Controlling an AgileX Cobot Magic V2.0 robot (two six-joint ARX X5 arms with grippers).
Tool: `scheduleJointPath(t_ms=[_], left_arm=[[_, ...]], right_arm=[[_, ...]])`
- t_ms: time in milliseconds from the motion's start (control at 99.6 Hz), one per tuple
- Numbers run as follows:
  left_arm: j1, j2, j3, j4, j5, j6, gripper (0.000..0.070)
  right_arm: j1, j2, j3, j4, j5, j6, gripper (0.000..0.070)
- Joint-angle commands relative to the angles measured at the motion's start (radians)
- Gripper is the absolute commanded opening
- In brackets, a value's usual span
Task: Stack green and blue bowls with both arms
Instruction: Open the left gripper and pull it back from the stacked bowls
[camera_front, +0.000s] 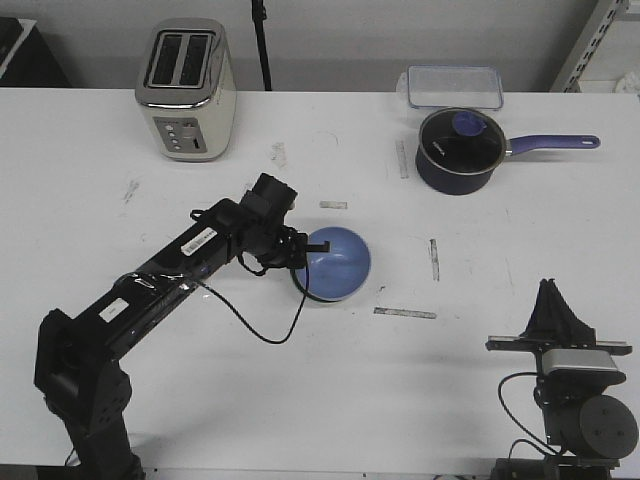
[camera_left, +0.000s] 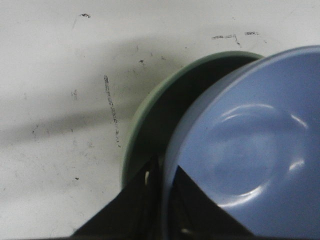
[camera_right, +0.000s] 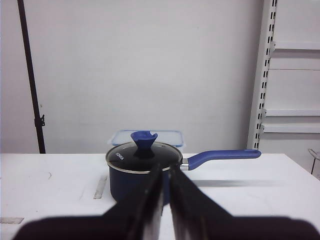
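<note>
The blue bowl (camera_front: 337, 263) (camera_left: 250, 150) sits mid-table, and my left gripper (camera_front: 304, 256) (camera_left: 162, 168) is shut on its near rim, one finger inside and one outside. In the left wrist view the green bowl (camera_left: 150, 112) lies right under the blue one. Its rim and dark inside show past the blue bowl's edge, which sits tilted and off-centre over it. From the front the green bowl is almost wholly hidden beneath the blue one. My right gripper (camera_front: 548, 292) (camera_right: 166, 176) is shut on nothing, raised at the front right and far from both bowls.
A toaster (camera_front: 186, 90) stands at the back left. A dark navy saucepan (camera_front: 458, 150) (camera_right: 142, 170) with a lid and purple handle is at the back right. Behind it sits a clear lidded container (camera_front: 453, 87). Tape strips (camera_front: 405, 313) mark the table.
</note>
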Motion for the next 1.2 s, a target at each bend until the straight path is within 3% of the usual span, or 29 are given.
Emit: scheduleJointPath(t_ms=[0,201,642,783,1034,1124,1194], left_arm=[[-0.005,0.018,0.023,0.003,0.005,0.000,0.0007],[-0.004,0.018,0.023,0.006,0.005,0.000,0.0174],[0.036,-0.061,0.023,0.009,0.005,-0.001,0.0179],[0.056,-0.104,0.023,0.008,0.005,0.003,0.0294],[0.125,-0.226,-0.008,0.039,0.000,0.006,0.0284],[0.165,-0.300,-0.064,0.096,-0.041,0.018,0.0279],[0.196,-0.369,-0.134,0.167,-0.074,0.055,0.0230]], right_arm=[[0.001,0.001,-0.002,0.011,0.001,0.005,0.0015],[0.001,0.001,-0.002,0.011,0.001,0.005,0.0015],[0.001,0.001,-0.002,0.011,0.001,0.005,0.0015],[0.001,0.001,-0.002,0.011,0.001,0.005,0.0015],[0.001,0.001,-0.002,0.011,0.001,0.005,0.0015],[0.001,0.001,-0.002,0.011,0.001,0.005,0.0015],[0.001,0.001,-0.002,0.011,0.001,0.005,0.0015]])
